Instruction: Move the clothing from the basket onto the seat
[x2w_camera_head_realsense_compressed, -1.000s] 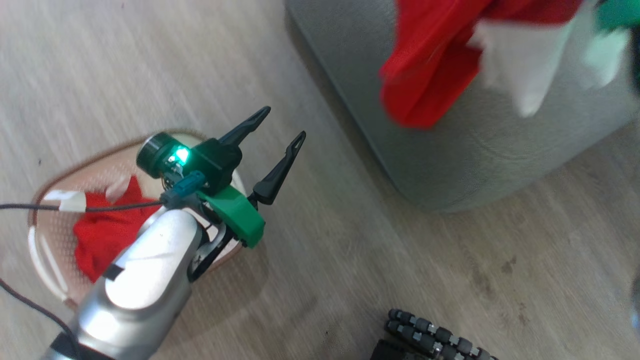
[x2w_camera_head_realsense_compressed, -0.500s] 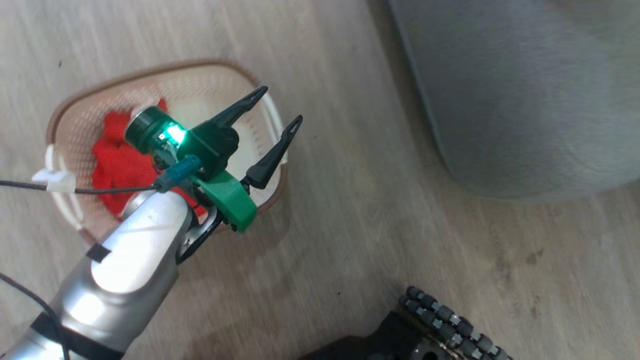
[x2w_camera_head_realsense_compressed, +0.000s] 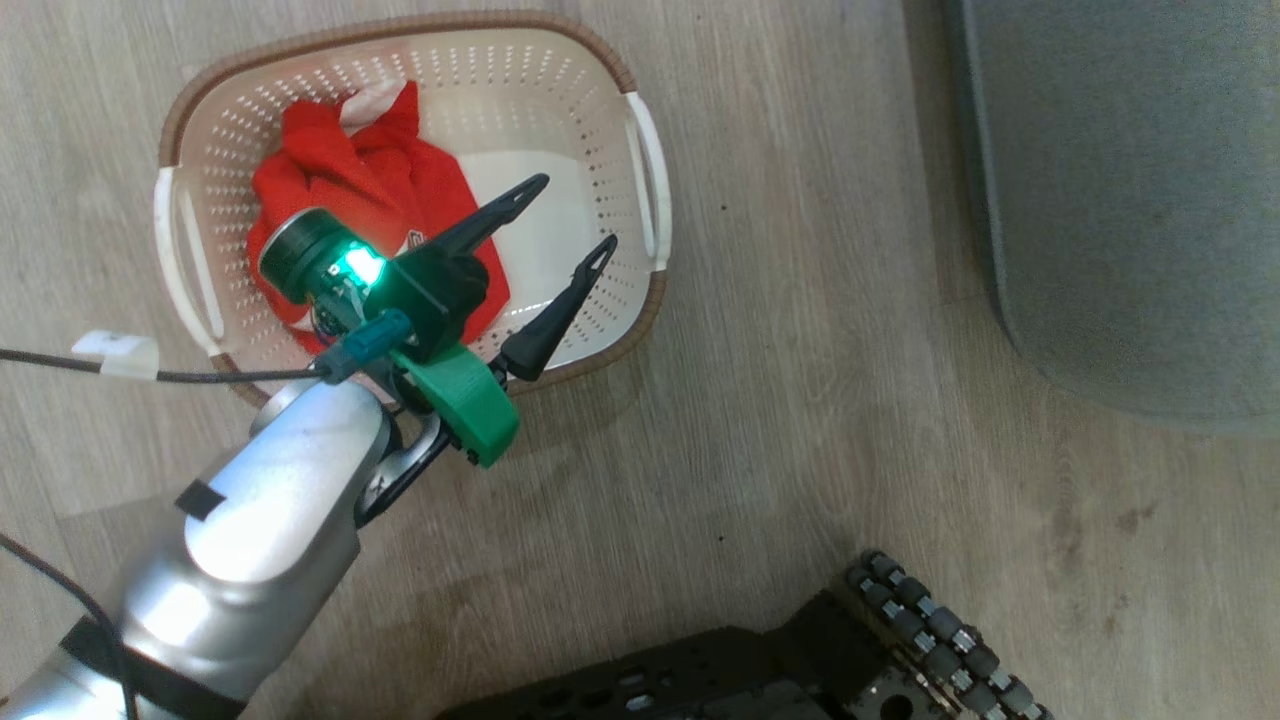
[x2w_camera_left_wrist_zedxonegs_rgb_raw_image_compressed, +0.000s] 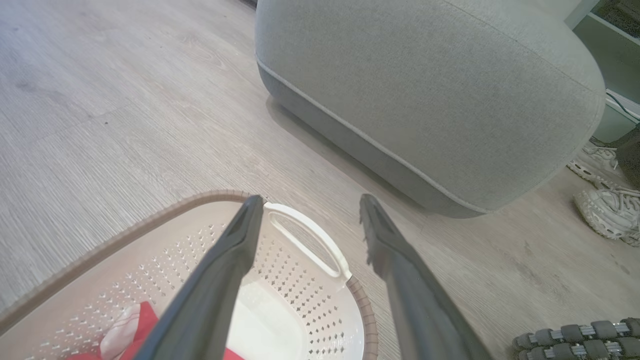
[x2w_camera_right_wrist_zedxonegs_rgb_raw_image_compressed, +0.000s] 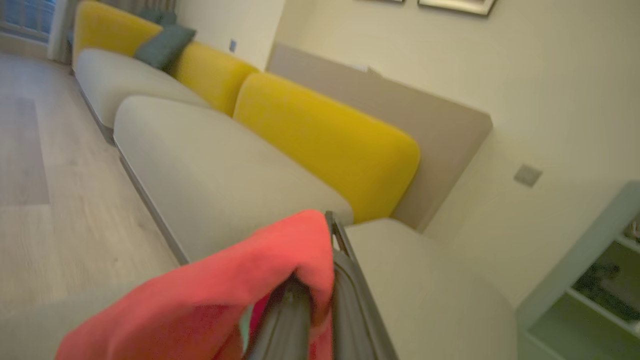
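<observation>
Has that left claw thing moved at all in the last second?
Yes. The left gripper swung from over the floor beside the basket to above its inside, away from the seat.

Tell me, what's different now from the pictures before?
Mostly the robot's head turned toward the basket, so the whole picture slid; basket and seat did not visibly move. Nothing was grabbed or dropped. The left gripper stays above the clothing in the basket, fingers open; the right gripper keeps pinching red cloth.
</observation>
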